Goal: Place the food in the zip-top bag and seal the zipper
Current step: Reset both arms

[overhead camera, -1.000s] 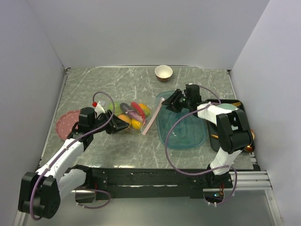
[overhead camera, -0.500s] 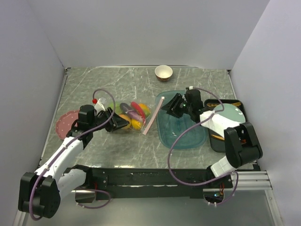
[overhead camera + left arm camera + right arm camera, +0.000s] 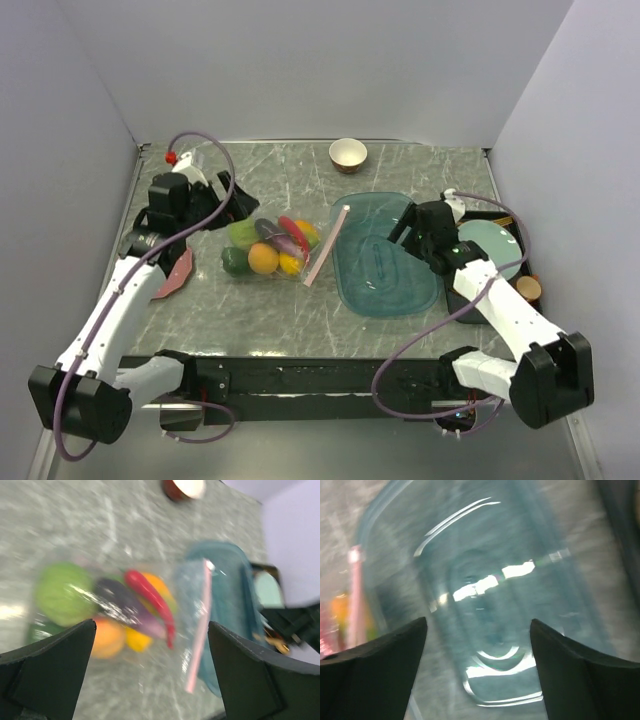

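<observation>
While the grey table (image 3: 270, 310) holds everything, the teal tray (image 3: 385, 270) sits on its right half. Just left of the tray lies the clear bag (image 3: 318, 222), flat on the table, with the food inside it. The left gripper (image 3: 225, 192) hangs over the table by the bag's far left corner. Its fingers are spread wide and hold nothing. The right gripper (image 3: 400, 228) hangs over the tray's far right part, also spread wide and empty. The pink zipper (image 3: 325, 247) runs along the bag's right edge, and its far end touches the tray's rim. I cannot tell if it is pressed closed. Inside the bag are a cabbage (image 3: 243, 233), an orange (image 3: 264, 258), an eggplant (image 3: 274, 234), a chili (image 3: 290, 226) and a lemon (image 3: 291, 264).
</observation>
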Controlling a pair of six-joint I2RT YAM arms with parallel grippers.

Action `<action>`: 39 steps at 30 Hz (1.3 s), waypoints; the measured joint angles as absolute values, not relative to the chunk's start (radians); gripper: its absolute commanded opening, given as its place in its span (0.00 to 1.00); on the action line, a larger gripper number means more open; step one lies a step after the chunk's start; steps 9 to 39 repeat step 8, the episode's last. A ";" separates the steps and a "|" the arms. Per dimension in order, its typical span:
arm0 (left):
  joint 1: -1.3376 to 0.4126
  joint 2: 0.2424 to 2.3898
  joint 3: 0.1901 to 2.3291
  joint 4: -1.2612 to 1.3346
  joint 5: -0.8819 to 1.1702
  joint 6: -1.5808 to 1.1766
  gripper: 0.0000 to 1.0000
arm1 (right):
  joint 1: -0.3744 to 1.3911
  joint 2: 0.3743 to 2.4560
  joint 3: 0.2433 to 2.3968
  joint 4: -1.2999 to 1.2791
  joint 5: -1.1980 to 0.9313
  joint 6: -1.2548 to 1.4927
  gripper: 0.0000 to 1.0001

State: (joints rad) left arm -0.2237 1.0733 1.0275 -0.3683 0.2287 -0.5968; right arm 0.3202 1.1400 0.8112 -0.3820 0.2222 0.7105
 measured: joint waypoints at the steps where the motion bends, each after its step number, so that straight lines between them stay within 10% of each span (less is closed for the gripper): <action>1: -0.223 1.089 1.055 -0.385 0.199 -0.582 0.99 | 0.320 1.130 0.813 -0.407 0.252 0.699 1.00; 39: -0.223 1.228 1.239 -0.476 0.035 -0.472 0.99 | 0.311 1.121 0.850 -0.561 0.427 0.621 1.00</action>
